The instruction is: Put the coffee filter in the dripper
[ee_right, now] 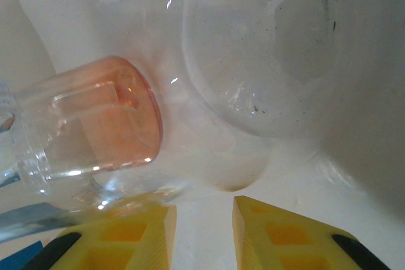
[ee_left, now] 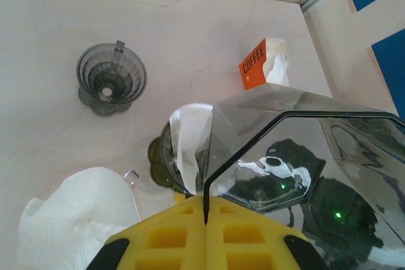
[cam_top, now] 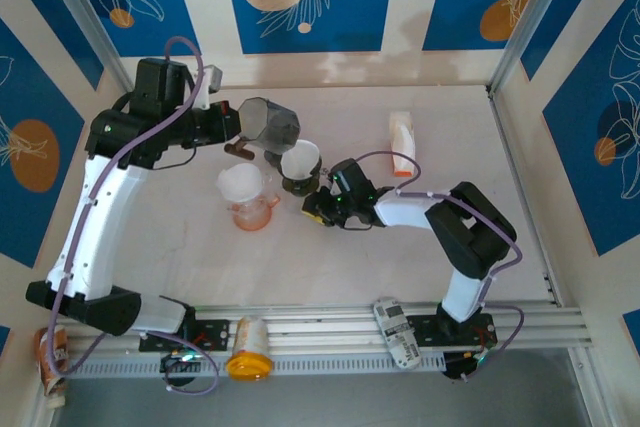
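My left gripper (ee_left: 205,214) is shut on the rim of a smoky transparent container (ee_left: 297,150), which it holds above the table (cam_top: 268,122). Below it stands a dark dripper (ee_left: 161,156) with a white coffee filter (ee_left: 190,137) in it; from the top the filter (cam_top: 300,159) shows as a white cone. A clear dripper with a pink base (cam_top: 248,209) also has a white filter (cam_top: 240,184). An empty grey dripper (ee_left: 111,77) stands further back. My right gripper (cam_top: 313,209) is open low beside the dark dripper, its yellow fingers (ee_right: 278,232) facing the pink base (ee_right: 101,124).
A coffee filter pack (cam_top: 402,142) with an orange label (ee_left: 253,64) stands at the back right. Walls enclose the table on three sides. A rail with bottles (cam_top: 248,347) runs along the near edge.
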Controlling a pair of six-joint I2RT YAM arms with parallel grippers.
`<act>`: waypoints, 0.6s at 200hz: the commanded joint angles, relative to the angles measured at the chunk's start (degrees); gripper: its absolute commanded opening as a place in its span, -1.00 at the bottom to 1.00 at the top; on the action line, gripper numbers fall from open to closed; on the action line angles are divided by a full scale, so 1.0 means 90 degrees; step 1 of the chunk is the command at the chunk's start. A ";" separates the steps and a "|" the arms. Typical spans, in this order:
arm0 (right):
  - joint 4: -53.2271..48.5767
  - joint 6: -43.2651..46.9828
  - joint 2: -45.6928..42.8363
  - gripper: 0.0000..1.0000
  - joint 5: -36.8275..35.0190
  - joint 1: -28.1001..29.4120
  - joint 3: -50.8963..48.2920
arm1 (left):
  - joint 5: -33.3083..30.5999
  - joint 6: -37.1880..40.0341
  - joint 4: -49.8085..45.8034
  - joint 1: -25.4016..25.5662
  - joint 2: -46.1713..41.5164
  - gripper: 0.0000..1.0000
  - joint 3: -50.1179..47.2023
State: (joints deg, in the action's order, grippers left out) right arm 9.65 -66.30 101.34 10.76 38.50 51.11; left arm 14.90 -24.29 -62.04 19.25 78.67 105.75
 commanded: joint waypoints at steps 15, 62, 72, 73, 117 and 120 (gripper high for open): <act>-0.0233 0.0230 -0.0042 -0.33 0.0071 -0.0020 0.0247 | 0.0278 -0.0171 0.0472 -0.0075 -0.0375 -1.00 -0.0424; -0.0457 0.0272 -0.0830 -0.11 -0.0037 0.0135 -0.0390 | 0.0479 -0.0325 0.0800 -0.0029 -0.0629 -1.00 -0.1023; -0.0590 0.0293 -0.1045 -0.10 -0.0094 0.0172 -0.0532 | 0.0484 -0.0361 0.0865 0.0028 -0.0684 -1.00 -0.1124; -0.0597 0.0295 -0.1065 -0.10 -0.0098 0.0179 -0.0547 | 0.0484 -0.0364 0.0871 0.0034 -0.0684 -1.00 -0.1135; -0.1315 0.0406 -0.2197 -0.09 -0.0483 0.0205 -0.1254 | 0.0018 -0.0346 0.0907 0.0783 -0.0792 -1.00 -0.1453; -0.1416 0.0435 -0.2299 -0.09 -0.0541 0.0205 -0.1299 | -0.0043 -0.0336 0.0900 0.0862 -0.0801 -1.00 -0.1478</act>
State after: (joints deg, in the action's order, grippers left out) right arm 3.79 -64.42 85.95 9.02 40.18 42.37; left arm 15.94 -26.68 -57.04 22.63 73.52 93.43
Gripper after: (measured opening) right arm 0.455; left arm 0.056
